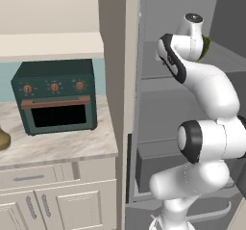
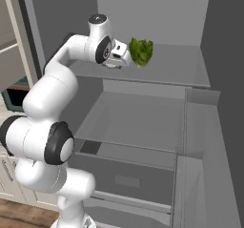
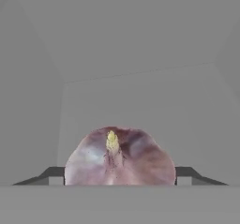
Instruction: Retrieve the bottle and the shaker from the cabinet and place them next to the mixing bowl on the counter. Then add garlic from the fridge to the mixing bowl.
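Note:
The garlic (image 3: 117,153), a purplish-white bulb with a yellow tip, lies on the upper fridge shelf (image 2: 181,74). In the hand view it sits right between my two dark fingertips (image 3: 52,174), and both seem to touch its sides. My gripper (image 3: 120,174) is closed in around it. From the right base view the hand (image 2: 125,56) reaches into the open fridge at the upper shelf, just left of a green leafy vegetable (image 2: 141,51). The bottle, the shaker and the mixing bowl are out of view.
A dark green toaster oven (image 1: 55,96) stands on the marble counter (image 1: 57,147) left of the fridge. A tan rounded thing (image 1: 3,140) shows at the counter's left edge. Below the hand are a lower fridge shelf (image 2: 138,122) and a drawer (image 2: 124,174).

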